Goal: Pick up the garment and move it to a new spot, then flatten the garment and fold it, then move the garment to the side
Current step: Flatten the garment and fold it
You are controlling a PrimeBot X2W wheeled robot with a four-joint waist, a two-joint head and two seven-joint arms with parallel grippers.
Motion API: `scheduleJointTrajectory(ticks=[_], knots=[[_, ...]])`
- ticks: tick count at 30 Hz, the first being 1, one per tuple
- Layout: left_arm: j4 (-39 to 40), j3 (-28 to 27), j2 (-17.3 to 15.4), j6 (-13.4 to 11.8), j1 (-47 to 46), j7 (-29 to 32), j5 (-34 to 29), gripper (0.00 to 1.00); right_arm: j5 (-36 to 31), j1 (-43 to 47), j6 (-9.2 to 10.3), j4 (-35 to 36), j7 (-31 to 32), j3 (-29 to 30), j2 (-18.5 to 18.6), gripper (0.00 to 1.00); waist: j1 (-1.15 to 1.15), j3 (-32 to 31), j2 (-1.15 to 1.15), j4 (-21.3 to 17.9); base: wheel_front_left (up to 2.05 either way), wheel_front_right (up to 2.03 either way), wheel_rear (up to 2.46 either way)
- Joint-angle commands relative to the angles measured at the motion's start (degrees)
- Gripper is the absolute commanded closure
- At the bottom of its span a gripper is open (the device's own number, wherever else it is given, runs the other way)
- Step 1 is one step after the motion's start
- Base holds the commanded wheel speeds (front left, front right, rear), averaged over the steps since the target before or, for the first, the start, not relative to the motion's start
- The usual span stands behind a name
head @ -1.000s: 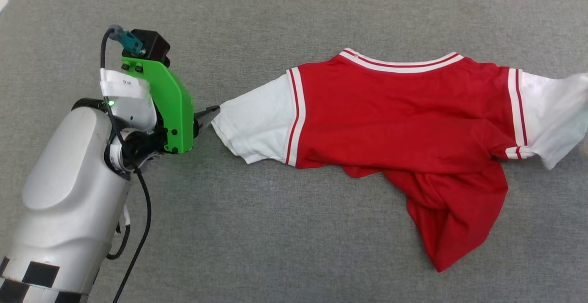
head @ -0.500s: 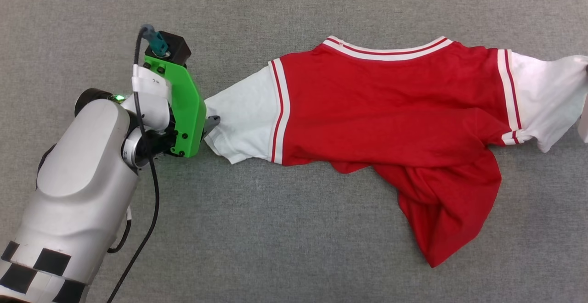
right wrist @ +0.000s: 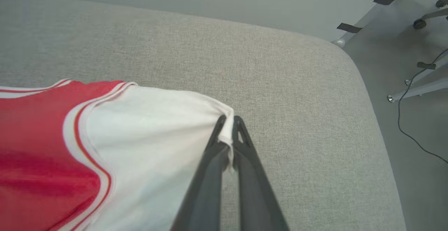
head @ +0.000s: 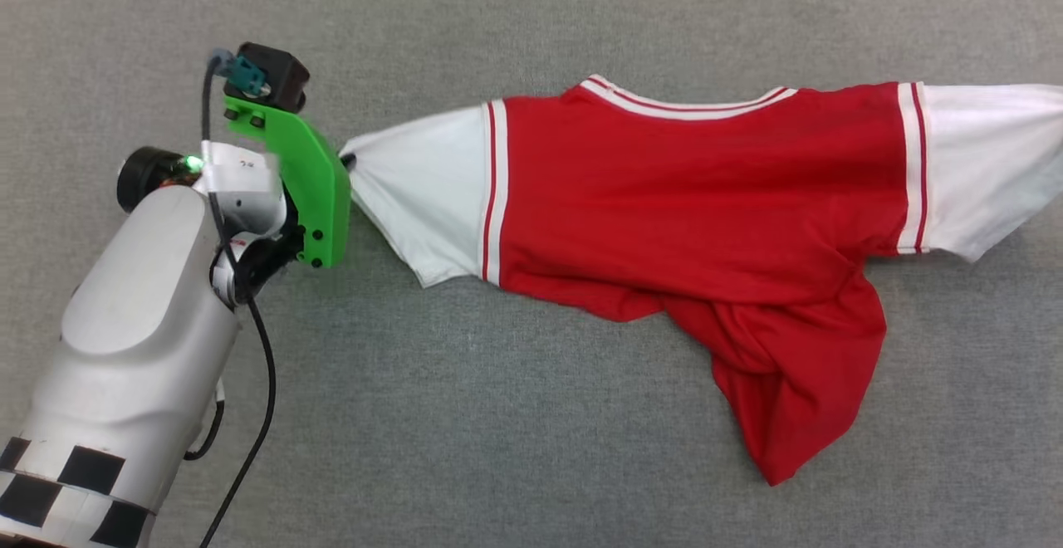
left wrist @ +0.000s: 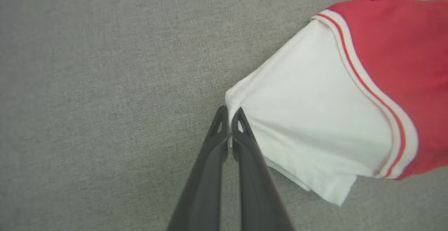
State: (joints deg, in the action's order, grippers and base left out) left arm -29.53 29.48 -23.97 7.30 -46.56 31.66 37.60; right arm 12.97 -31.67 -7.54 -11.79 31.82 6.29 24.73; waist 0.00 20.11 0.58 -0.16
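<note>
My left claw [left wrist: 229,119] clamped red jersey [head: 689,199] by white sleeve edge; my right claw [right wrist: 229,126] pinched opposite sleeve; jersey stretched between, over grey fabric surface [head: 498,415]

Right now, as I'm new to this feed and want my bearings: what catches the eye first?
A red jersey with white sleeves lies stretched across the grey pad, its lower part bunched at the near right. The left gripper is shut on one sleeve tip at the left, the right gripper on the other near the pad's rounded corner.
</note>
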Motion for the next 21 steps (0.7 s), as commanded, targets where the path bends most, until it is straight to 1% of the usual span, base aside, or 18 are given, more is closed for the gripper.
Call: scheduleJointTrajectory(ticks=[1,4,6,9,15,21], knots=[[0.2,-0.6,-0.7,0.0,-0.3,-2.4,-0.7,1.0,0.7,-0.3,0.05,0.3,-0.7,-0.2,0.9,1.0,0.0,-2.9,-0.58,0.4,0.0,0.0,0.0],[0.9,-1.7,-1.1,0.0,-0.7,-6.4,-0.9,1.0,1.9,-0.8,0.05,1.3,-1.2,-0.8,2.1,1.0,0.0,-5.3,-0.58,0.6,0.0,0.0,0.0],[2.4,-2.3,-1.3,-0.7,-0.8,-8.8,-1.4,1.0,2.5,-1.3,0.05,2.4,-1.8,-1.3,3.2,1.0,0.0,-6.9,-0.58,0.7,0.0,0.0,0.0],[5.2,-3.0,-2.6,-1.7,-0.7,-12.4,-3.1,1.0,2.8,-2.6,0.05,3.9,-3.0,-1.9,5.0,1.0,0.0,-9.2,-0.58,0.7,0.0,0.0,0.0],[11.7,-5.4,-4.8,-3.7,0.0,-16.4,-3.8,1.0,4.4,-5.4,0.05,6.0,-4.4,-4.2,8.3,1.0,0.0,-12.8,-0.58,0.4,0.0,0.0,0.0],[18.8,-7.7,-7.4,-6.0,0.7,-19.6,-5.1,1.0,6.0,-7.9,0.05,7.4,-6.0,-5.0,10.5,1.0,0.0,-15.1,-0.58,0.3,0.0,0.0,0.0]])
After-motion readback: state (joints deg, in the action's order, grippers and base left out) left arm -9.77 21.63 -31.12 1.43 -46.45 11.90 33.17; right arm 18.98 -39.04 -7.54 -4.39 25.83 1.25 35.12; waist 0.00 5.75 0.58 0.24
